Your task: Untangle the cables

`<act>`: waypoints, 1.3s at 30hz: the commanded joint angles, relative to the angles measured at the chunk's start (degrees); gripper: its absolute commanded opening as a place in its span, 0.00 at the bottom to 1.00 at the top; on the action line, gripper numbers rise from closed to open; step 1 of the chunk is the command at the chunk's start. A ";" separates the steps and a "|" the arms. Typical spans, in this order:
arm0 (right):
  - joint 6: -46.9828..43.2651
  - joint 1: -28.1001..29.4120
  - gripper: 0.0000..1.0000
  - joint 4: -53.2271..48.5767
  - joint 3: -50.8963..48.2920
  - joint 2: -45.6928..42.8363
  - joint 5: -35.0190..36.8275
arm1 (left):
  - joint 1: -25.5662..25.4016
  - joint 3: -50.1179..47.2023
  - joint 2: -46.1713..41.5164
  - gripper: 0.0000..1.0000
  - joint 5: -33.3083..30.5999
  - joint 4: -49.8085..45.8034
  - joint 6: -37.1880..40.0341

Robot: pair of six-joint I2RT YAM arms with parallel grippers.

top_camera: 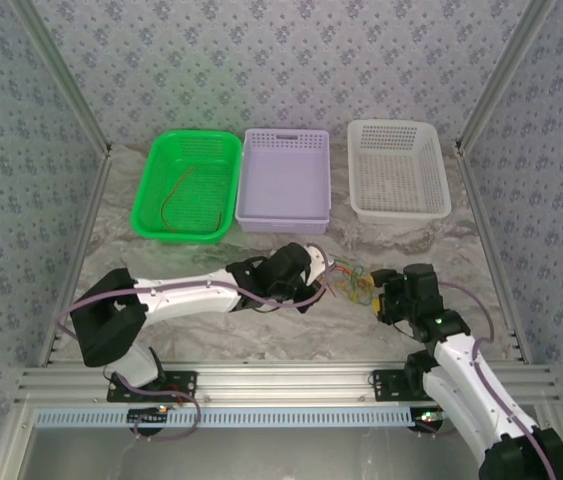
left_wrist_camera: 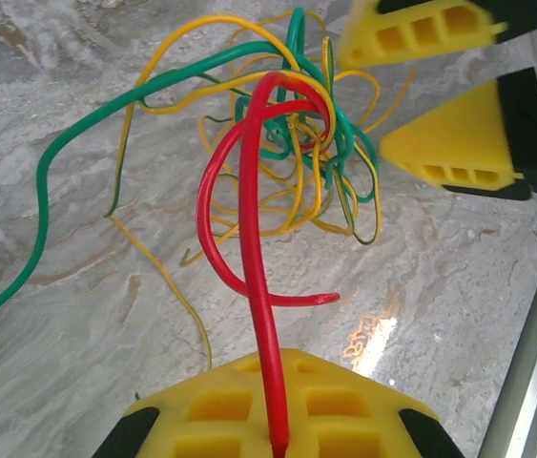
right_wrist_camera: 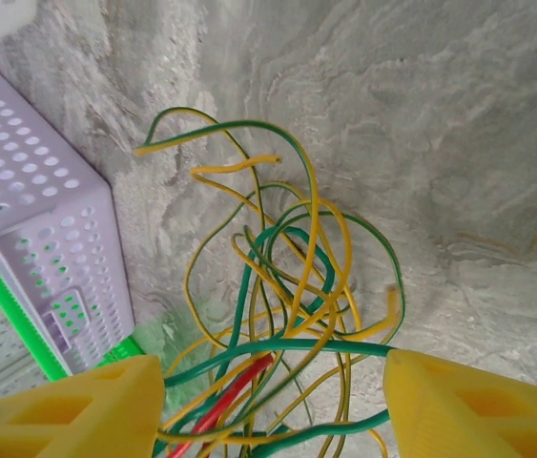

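Now left tool (left_wrist_camera: 278,431) clamps 1 red cable (left_wrist_camera: 260,324); right tool (right_wrist_camera: 273,408) spread wide, straddling tangled yellow-green cables (right_wrist_camera: 292,277).

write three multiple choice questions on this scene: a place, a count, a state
1. Where is the cable tangle?
A) on the floor
B) on the table, between the left end effector and the right end effector
C) hanging off the table edge

2. How many baskets stand on the table?
A) two
B) three
C) five

3. The left end effector is:
A) open and empty
B) shut on a basket rim
C) shut on the red cable

Answers:
1 B, the tangle lies on the marble top between both.
2 B, a green, a purple and a white one stand in a row.
3 C, the red cable runs into its closed fingers.
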 commanded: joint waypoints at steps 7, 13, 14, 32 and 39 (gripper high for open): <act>6.37 1.32 0.62 5.95 -1.08 2.87 0.95 | 0.45 -0.24 -1.11 0.00 2.08 1.92 -1.10; 9.83 3.15 0.61 10.39 -0.78 7.25 2.93 | 0.36 -0.35 -1.52 0.00 2.70 2.94 -1.23; 10.59 3.29 0.61 11.54 -0.95 8.66 2.88 | 0.32 -0.35 -1.72 0.00 2.72 3.03 -1.18; 17.69 3.51 0.65 21.10 0.99 18.82 -0.82 | -1.04 -1.67 -2.78 0.00 1.07 3.71 -0.09; 18.91 3.16 0.66 22.96 1.09 23.78 -1.55 | -1.57 -1.67 -4.62 0.00 0.66 3.82 0.75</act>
